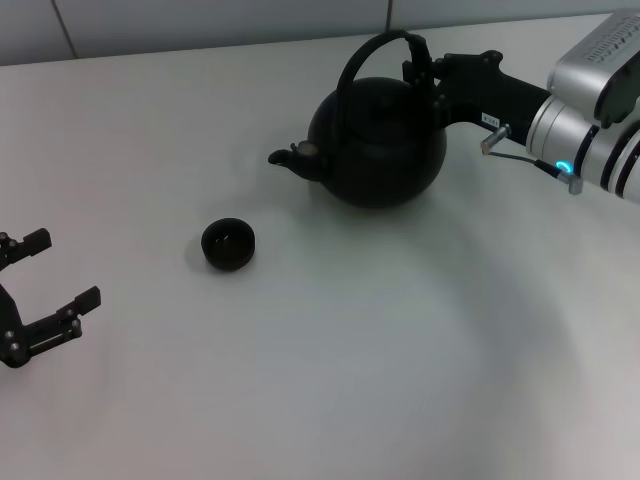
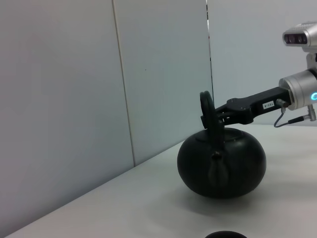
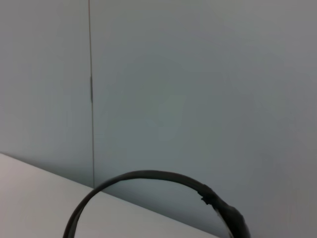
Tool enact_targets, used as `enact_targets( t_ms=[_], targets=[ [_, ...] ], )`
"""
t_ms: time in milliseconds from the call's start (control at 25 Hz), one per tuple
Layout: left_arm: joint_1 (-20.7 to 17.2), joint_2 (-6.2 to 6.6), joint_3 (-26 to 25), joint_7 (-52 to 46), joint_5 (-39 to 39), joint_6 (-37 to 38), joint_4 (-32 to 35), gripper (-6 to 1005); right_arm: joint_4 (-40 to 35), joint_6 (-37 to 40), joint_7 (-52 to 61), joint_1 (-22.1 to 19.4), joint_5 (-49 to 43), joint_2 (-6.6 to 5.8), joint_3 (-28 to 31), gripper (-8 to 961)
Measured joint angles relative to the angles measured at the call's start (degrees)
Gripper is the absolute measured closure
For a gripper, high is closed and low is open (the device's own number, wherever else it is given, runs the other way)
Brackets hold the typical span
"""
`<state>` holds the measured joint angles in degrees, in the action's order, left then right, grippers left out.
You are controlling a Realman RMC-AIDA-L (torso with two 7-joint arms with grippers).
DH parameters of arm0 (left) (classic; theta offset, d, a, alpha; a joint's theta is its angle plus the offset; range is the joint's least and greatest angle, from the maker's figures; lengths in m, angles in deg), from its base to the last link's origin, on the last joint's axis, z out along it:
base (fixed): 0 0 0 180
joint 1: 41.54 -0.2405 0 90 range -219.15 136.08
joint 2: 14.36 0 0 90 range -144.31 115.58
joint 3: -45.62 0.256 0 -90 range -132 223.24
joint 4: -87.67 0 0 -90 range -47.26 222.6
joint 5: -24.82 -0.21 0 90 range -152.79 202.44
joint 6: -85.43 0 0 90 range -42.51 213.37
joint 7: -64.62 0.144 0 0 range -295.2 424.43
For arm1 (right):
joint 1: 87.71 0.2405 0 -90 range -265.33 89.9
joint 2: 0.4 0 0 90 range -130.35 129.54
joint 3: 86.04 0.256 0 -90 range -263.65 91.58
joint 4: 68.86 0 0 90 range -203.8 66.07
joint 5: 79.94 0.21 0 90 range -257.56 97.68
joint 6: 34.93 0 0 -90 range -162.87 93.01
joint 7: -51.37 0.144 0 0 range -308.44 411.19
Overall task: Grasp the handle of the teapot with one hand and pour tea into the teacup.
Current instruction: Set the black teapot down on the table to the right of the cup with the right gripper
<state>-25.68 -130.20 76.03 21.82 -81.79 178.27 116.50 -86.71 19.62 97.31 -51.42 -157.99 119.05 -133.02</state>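
The matte-black teapot (image 1: 380,140) is held just above the white table at the back centre, with its spout (image 1: 290,157) pointing to the left. Its arched handle (image 1: 375,45) stands upright. My right gripper (image 1: 428,75) reaches in from the right and is shut on the handle's thicker ribbed side. The left wrist view shows the teapot (image 2: 223,166) hanging just above the table, with the right gripper (image 2: 212,118) on the handle. The handle's hoop (image 3: 148,176) shows at the bottom of the right wrist view. The tiny black teacup (image 1: 228,244) sits in front and to the left of the spout; its rim (image 2: 225,234) shows in the left wrist view. My left gripper (image 1: 65,268) is open and empty at the front left.
A grey panelled wall (image 1: 200,25) runs along the table's back edge (image 1: 150,50), just behind the teapot. The right arm's silver forearm (image 1: 590,110) crosses the back right corner. White tabletop (image 1: 400,350) lies in front of the teapot and cup.
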Motion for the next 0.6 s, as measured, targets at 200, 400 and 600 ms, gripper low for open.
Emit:
enact_targets(
  t_ms=[200,400,600],
  targets=[
    [0.03,0.00,0.01,0.00,0.00,0.03,0.00,152,0.14,-1.15,-0.20,0.16,-0.22,0.00,-0.64,876],
    [0.08,-0.09,0.01,0.00,0.00,0.06,0.00,152,0.30,-2.60,-0.22,0.51,-0.24,-0.01,-1.17,875],
    [0.14,-0.29,-0.01,0.00,0.00,0.06,0.00,152,0.40,-2.94,-0.23,0.55,-0.05,-0.04,-1.48,875]
  ],
)
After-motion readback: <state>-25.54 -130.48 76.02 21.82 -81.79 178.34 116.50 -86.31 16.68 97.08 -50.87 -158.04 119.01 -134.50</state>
